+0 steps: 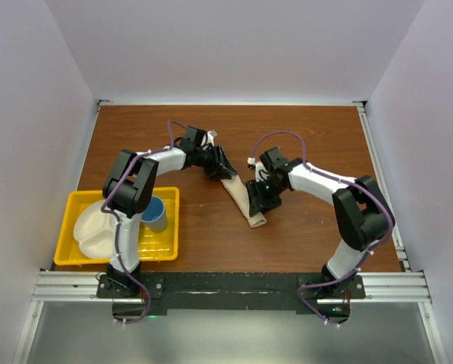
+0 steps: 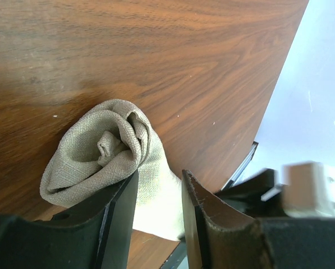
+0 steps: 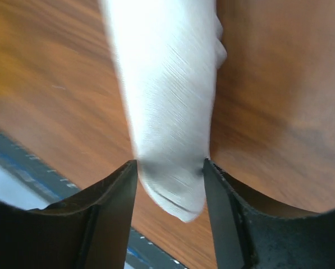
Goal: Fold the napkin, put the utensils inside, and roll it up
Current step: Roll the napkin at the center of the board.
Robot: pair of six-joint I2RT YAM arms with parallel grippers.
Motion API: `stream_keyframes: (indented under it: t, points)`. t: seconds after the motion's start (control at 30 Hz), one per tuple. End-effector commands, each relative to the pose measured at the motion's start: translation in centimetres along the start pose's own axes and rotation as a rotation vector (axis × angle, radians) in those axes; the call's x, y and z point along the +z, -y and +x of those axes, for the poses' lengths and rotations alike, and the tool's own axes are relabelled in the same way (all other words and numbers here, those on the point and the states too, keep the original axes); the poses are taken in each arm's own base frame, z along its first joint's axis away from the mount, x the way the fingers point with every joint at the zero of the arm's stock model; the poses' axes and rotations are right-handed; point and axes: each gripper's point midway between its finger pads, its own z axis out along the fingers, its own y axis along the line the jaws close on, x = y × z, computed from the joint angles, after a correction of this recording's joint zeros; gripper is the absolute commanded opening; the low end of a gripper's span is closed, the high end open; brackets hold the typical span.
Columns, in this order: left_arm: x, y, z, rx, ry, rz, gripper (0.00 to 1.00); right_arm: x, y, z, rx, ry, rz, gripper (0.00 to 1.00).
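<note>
The beige napkin [image 1: 241, 199] lies rolled into a slim tube on the wooden table, running from upper left to lower right. My left gripper [image 1: 224, 171] is at its upper end. In the left wrist view the spiral end of the napkin [image 2: 100, 151] bulges past the fingers, and my left gripper [image 2: 160, 182] is part open around the cloth. My right gripper [image 1: 255, 203] is at the lower end. There my right gripper [image 3: 170, 168] stands open, one jaw on each side of the napkin [image 3: 167, 84]. The utensils are hidden.
A yellow tray [image 1: 82, 254] sits at the front left, holding a white divided plate [image 1: 95, 227] and a blue cup [image 1: 156, 214]. White walls ring the table, with a metal rail [image 1: 378, 167] along its right edge.
</note>
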Motion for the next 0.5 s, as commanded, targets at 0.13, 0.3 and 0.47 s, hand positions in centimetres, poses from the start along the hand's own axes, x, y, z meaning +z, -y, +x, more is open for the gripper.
stream_keyframes:
  t: [0.13, 0.3, 0.47]
  points:
    - [-0.7, 0.2, -1.7, 0.119, 0.035, -0.098, 0.42, -1.8, 2.5, -0.4, -0.050, 0.105, 0.253, 0.52]
    - [-3.1, 3.1, -3.4, 0.192, 0.101, -0.115, 0.42, -5.3, -1.1, -3.9, -0.183, 0.261, 0.258, 0.66]
    - [-7.2, 3.6, -5.0, 0.210, 0.211, -0.264, 0.42, -4.4, -2.7, -5.8, -0.288, 0.237, 0.311, 0.76]
